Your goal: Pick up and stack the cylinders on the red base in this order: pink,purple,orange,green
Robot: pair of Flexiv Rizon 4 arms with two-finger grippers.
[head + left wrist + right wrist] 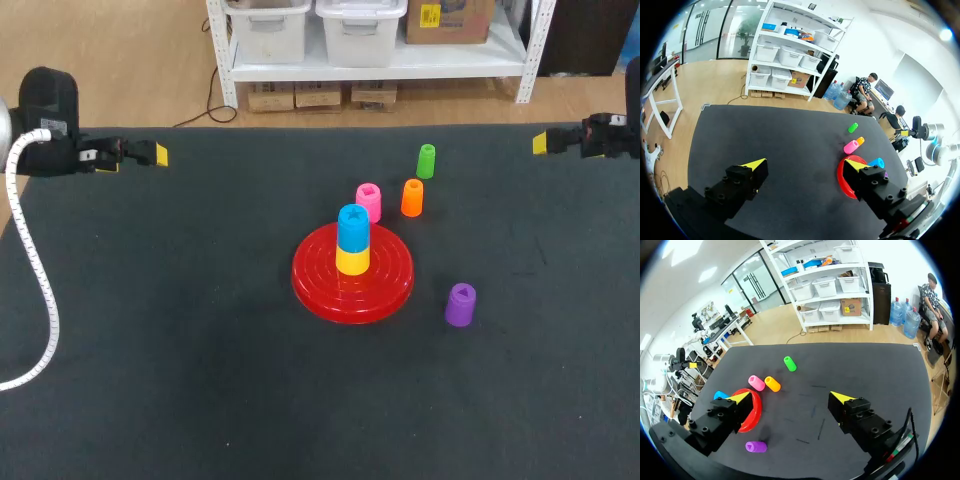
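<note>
The red base [385, 285] lies mid-table with a blue cylinder [353, 226] stacked on a yellow one [352, 261]. Just behind it stand the pink cylinder [369, 201] and the orange cylinder [412, 197]; the green cylinder [426, 160] is farther back. The purple cylinder [460, 304] stands right of the base, toward the front. My left gripper [158, 154] hovers open at the far left edge, my right gripper [541, 143] open at the far right edge. Both are empty and far from the cylinders. The wrist views show the same pieces: pink cylinder [850, 146], purple cylinder [756, 446].
A white ribbed cable [33, 262] hangs from my left arm over the table's left side. The black tabletop [180, 330] stretches bare around the base, with wide room at the front and on both sides.
</note>
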